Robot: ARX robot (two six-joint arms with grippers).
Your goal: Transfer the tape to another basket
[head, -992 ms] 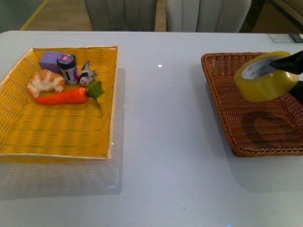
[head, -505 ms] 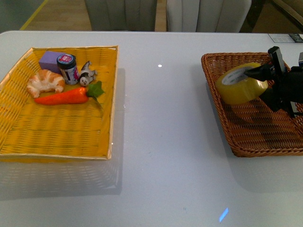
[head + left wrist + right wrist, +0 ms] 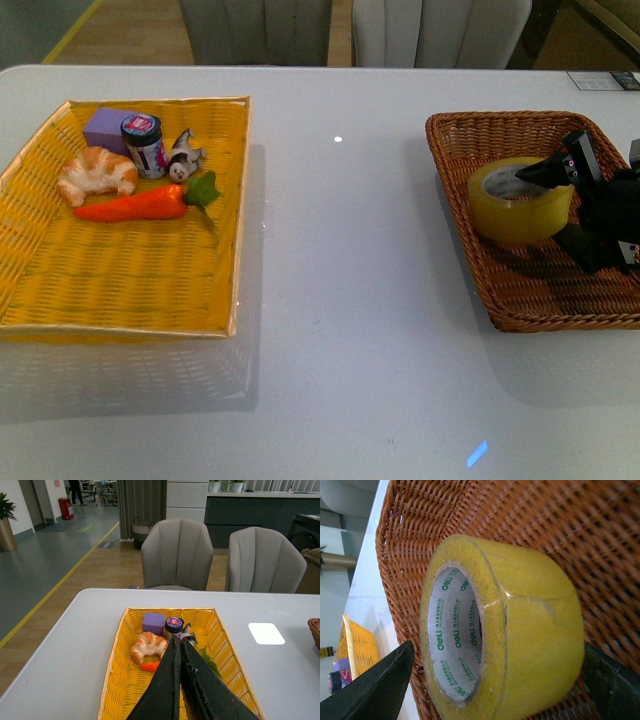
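Note:
The tape (image 3: 515, 205), a yellow roll with a white core printed in green, rests in the dark brown wicker basket (image 3: 470, 120) at the right. My right gripper (image 3: 541, 206) is open, one black finger on each side of the roll. In the right wrist view the tape (image 3: 520, 630) lies on the basket's weave (image 3: 560, 525), between the spread fingers (image 3: 375, 690) of the right gripper (image 3: 497, 649). My left gripper (image 3: 177, 640) is shut and empty, held above the yellow tray; it is out of the front view.
A flat yellow woven tray (image 3: 130, 270) sits at the left with a croissant (image 3: 96, 172), a carrot (image 3: 140, 204), a purple block (image 3: 108, 128), a small jar (image 3: 143, 145) and a small figure (image 3: 183, 155). White tabletop (image 3: 340, 280) lies between tray and basket.
My right gripper carried the tape down and leftward into the brown basket. Its fingers now stand apart from the roll, which rests on the basket floor.

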